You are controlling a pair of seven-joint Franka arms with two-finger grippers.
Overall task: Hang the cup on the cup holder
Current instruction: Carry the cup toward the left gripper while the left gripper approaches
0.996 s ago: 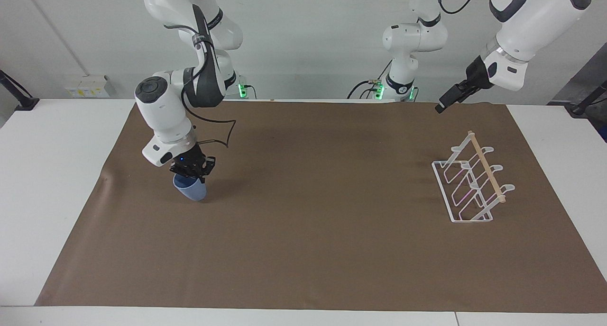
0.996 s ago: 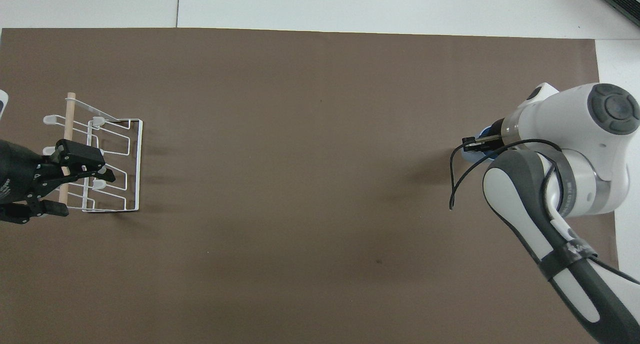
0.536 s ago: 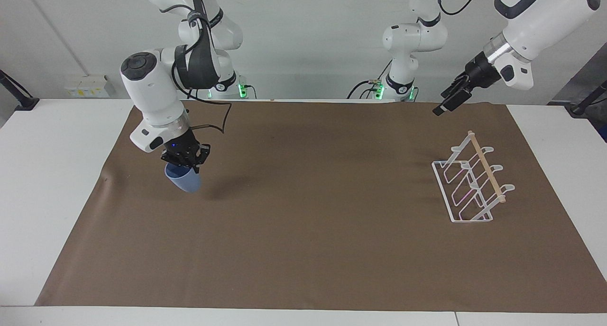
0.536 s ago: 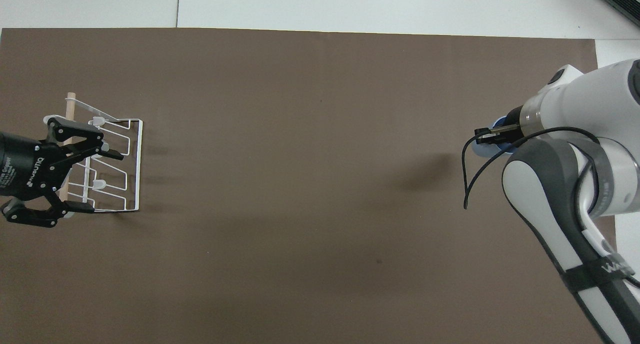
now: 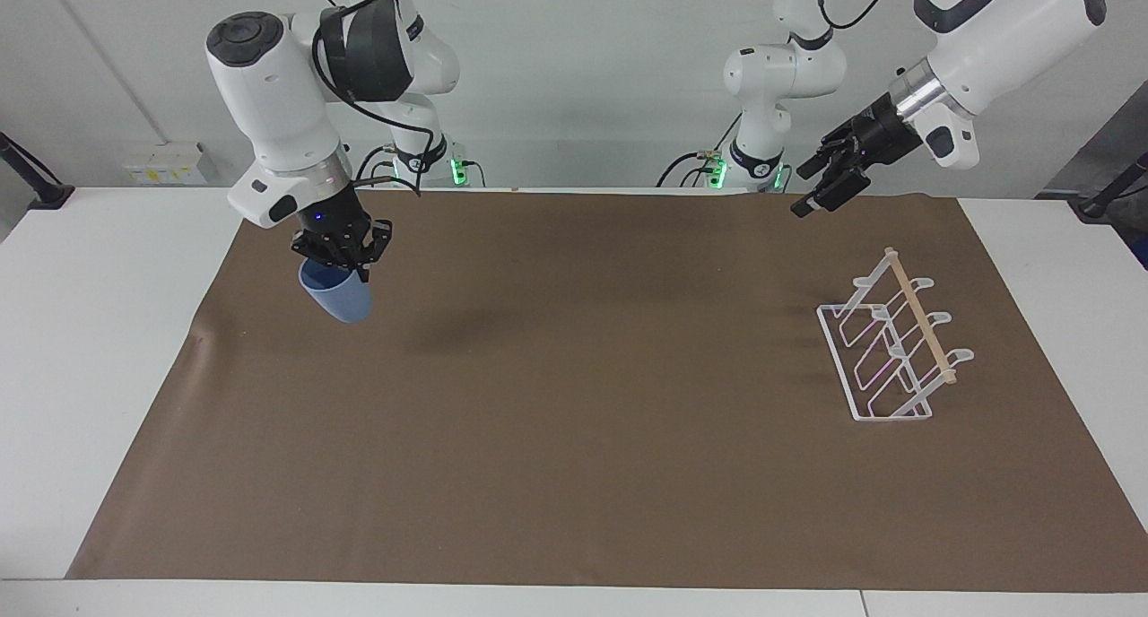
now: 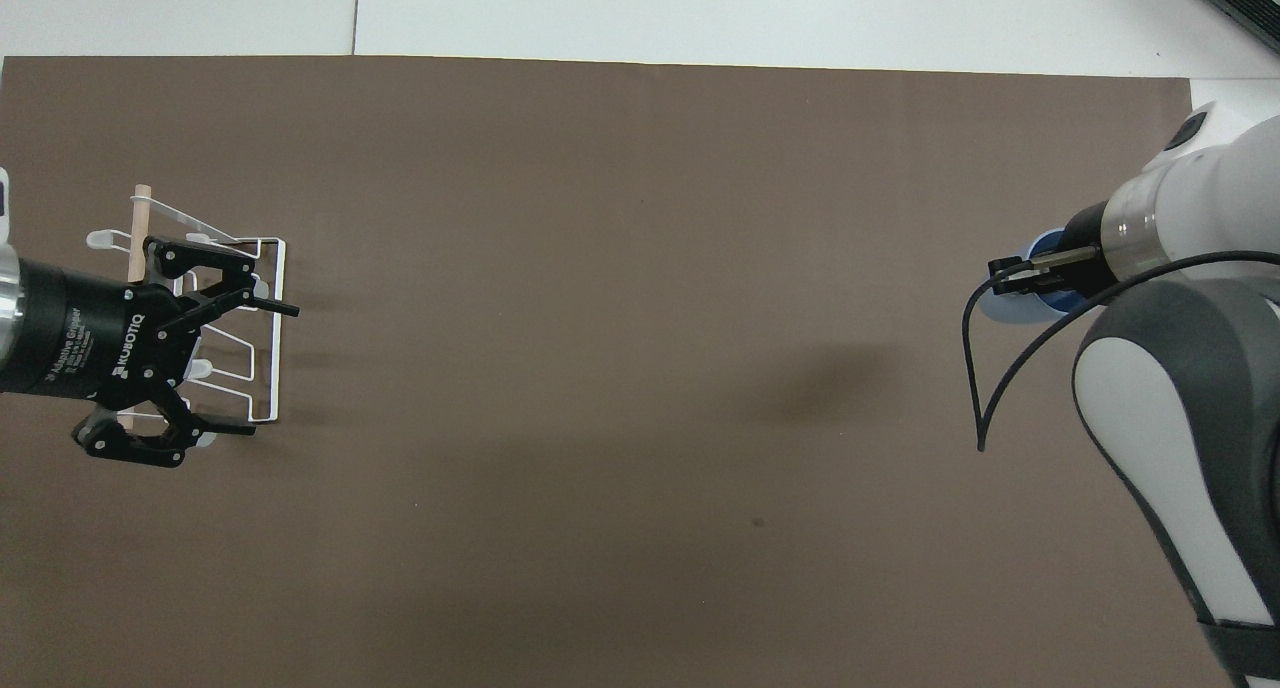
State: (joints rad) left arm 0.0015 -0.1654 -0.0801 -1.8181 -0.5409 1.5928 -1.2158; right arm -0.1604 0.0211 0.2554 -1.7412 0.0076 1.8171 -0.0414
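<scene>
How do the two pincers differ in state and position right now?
The right pincer is shut on the cup; the left pincer is open and holds nothing. The right pincer hangs above the brown mat at the right arm's end of the table, the cup clear of the mat; the left pincer hangs in the air near the cup holder, without touching it. Both are black two-finger pincers on white arms.

A white surface (image 5: 108, 330) covered by a large brown mat (image 5: 574, 438).

The mat spreads over most of the surface, leaving white margins around it. A white wire cup holder (image 5: 888, 348) with a wooden rod on top stands on the mat toward the left arm's end.
</scene>
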